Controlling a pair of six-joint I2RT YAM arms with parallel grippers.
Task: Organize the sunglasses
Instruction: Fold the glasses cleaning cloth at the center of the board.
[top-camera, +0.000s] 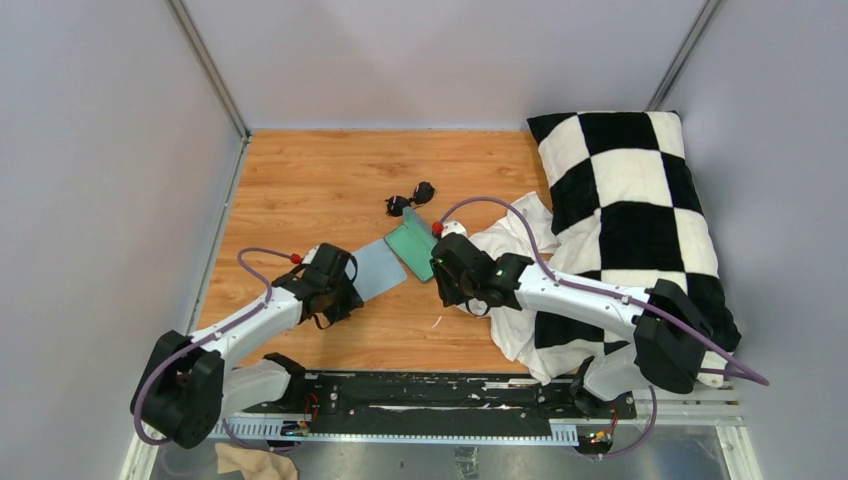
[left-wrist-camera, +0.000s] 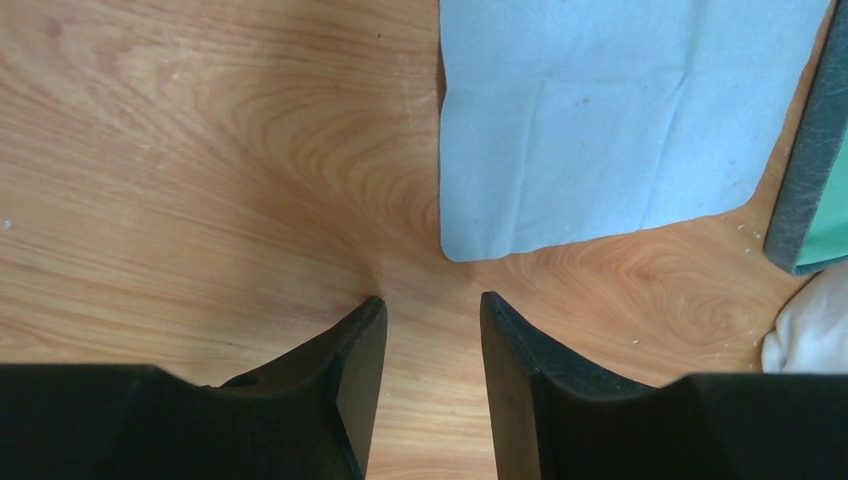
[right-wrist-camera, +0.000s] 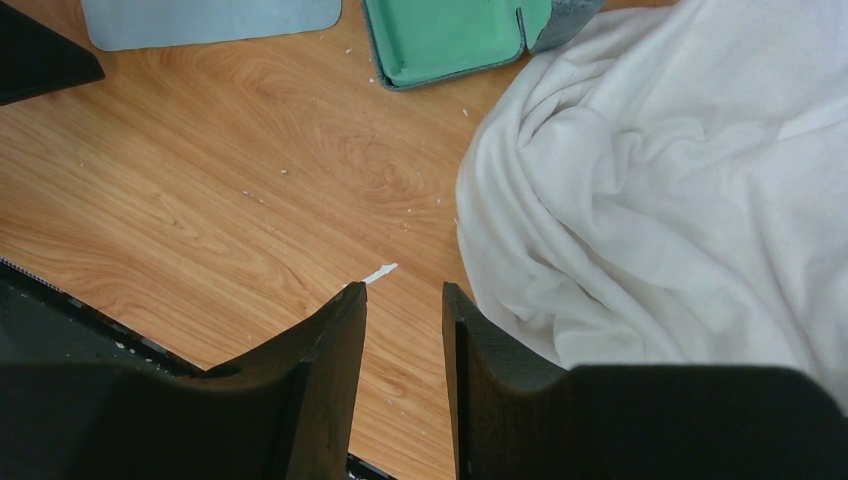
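Observation:
The black sunglasses (top-camera: 410, 199) lie on the wooden table behind the open case and show only in the top view. The grey-blue case lies open, a separate flat grey-blue cloth to the left and its teal-green tray (top-camera: 414, 250) to the right. The grey-blue cloth and the tray's edge (left-wrist-camera: 812, 170) show in the left wrist view; the tray (right-wrist-camera: 450, 35) also shows in the right wrist view. My left gripper (left-wrist-camera: 432, 300) is open and empty just short of the grey-blue cloth. My right gripper (right-wrist-camera: 404, 287) is open and empty above bare wood, in front of the tray.
A white cloth (top-camera: 510, 250) lies right of the case, and it fills the right of the right wrist view (right-wrist-camera: 660, 180). A black-and-white checked pillow (top-camera: 640, 200) lies at the far right. Grey walls close in the table. A black rail (top-camera: 420, 395) runs along the near edge.

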